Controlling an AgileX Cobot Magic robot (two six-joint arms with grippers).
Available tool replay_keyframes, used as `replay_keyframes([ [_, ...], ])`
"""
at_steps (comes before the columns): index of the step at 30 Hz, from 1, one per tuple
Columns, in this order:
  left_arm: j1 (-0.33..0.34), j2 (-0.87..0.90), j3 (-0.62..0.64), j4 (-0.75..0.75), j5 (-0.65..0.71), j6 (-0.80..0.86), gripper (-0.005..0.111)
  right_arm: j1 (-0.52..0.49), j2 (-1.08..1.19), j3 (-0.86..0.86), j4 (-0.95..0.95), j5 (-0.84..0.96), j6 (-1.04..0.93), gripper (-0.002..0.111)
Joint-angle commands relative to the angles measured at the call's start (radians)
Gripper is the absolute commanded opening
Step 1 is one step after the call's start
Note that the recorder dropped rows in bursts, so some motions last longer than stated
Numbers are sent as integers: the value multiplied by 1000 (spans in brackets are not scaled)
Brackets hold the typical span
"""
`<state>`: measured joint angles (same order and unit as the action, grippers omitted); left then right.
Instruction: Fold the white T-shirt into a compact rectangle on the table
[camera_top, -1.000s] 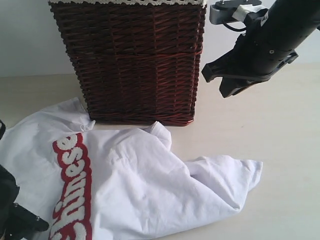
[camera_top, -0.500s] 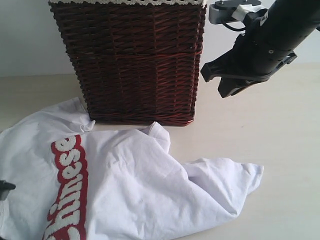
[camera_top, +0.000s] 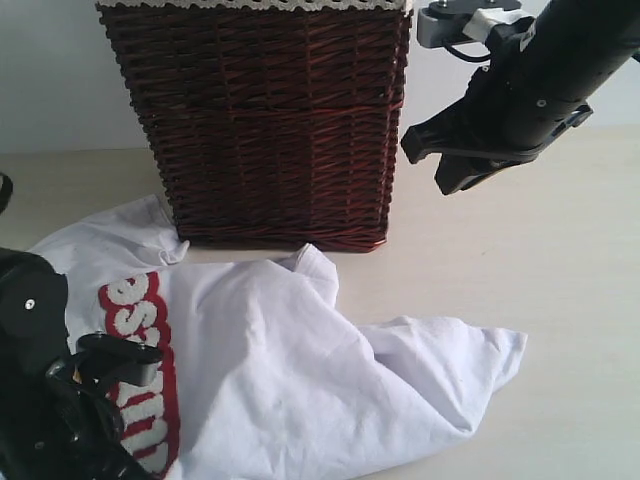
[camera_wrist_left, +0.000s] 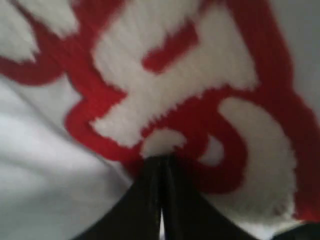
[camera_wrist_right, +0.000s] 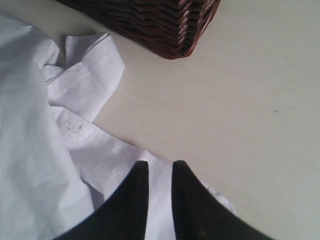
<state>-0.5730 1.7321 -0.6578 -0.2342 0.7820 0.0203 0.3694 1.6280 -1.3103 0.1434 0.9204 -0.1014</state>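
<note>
The white T-shirt (camera_top: 300, 350) lies crumpled on the table (camera_top: 560, 300) in front of the basket, its red-edged letters (camera_top: 135, 300) at the left. My left gripper (camera_top: 150, 352) is low over those letters. In the left wrist view its jaws (camera_wrist_left: 161, 159) are pressed together, tips against the red and white lettering (camera_wrist_left: 175, 90); I cannot tell whether cloth is pinched. My right gripper (camera_top: 428, 165) hangs high beside the basket's right corner. Its fingers (camera_wrist_right: 159, 165) stand slightly apart with nothing between them, above the shirt's right edge (camera_wrist_right: 30, 150).
A dark brown wicker basket (camera_top: 270, 120) with a white lace rim stands at the back, close behind the shirt; its corner (camera_wrist_right: 160, 20) shows in the right wrist view. Bare table (camera_wrist_right: 240, 110) spreads to the right of the shirt.
My left arm has come into the exterior view from the lower left and now covers part of the lettering. The shirt's left side has shifted and bunched. The right arm has hardly moved.
</note>
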Motion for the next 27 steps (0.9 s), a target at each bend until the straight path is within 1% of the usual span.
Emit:
replay_keyframes([
  [1,53,150,-29,247,48,-159,0,-4,-11,-4,5,-4,-9,18],
  [4,116,193,-37,352,170,-172,0,-4,-11,-4,3,-4,-12,18],
  [5,141,208,-33,409,213,-206,0,-4,-11,-4,1,-4,-12,18],
  [8,220,224,-34,529,273,-309,0,-4,-11,-4,4,-4,-28,18],
  [11,307,193,-94,586,277,-348,0,-4,-11,-4,5,2,-32,18],
  [13,349,152,-136,601,279,-350,0,-4,-11,-4,17,12,-55,17],
  [15,379,100,-166,578,272,-332,0,-4,-9,-4,80,24,-125,12],
  [16,381,65,-180,543,266,-303,0,-4,-5,-4,159,40,-211,7],
  [17,381,25,-193,493,248,-263,0,-4,1,-4,254,66,-310,2],
  [18,381,-19,-203,437,222,-218,0,-4,15,-4,351,101,-414,0],
  [20,381,-117,-219,366,172,-161,0,-4,38,-4,471,162,-565,0],
  [21,381,-167,-226,360,151,-158,0,-4,57,-4,525,190,-623,0],
  [22,381,-207,-231,360,128,-162,0,-4,71,-4,554,192,-662,0],
  [24,381,-307,-234,358,26,-212,0,-4,110,-4,591,183,-720,0],
  [27,381,-405,-229,273,-121,-226,0,15,177,-4,599,117,-755,0],
])
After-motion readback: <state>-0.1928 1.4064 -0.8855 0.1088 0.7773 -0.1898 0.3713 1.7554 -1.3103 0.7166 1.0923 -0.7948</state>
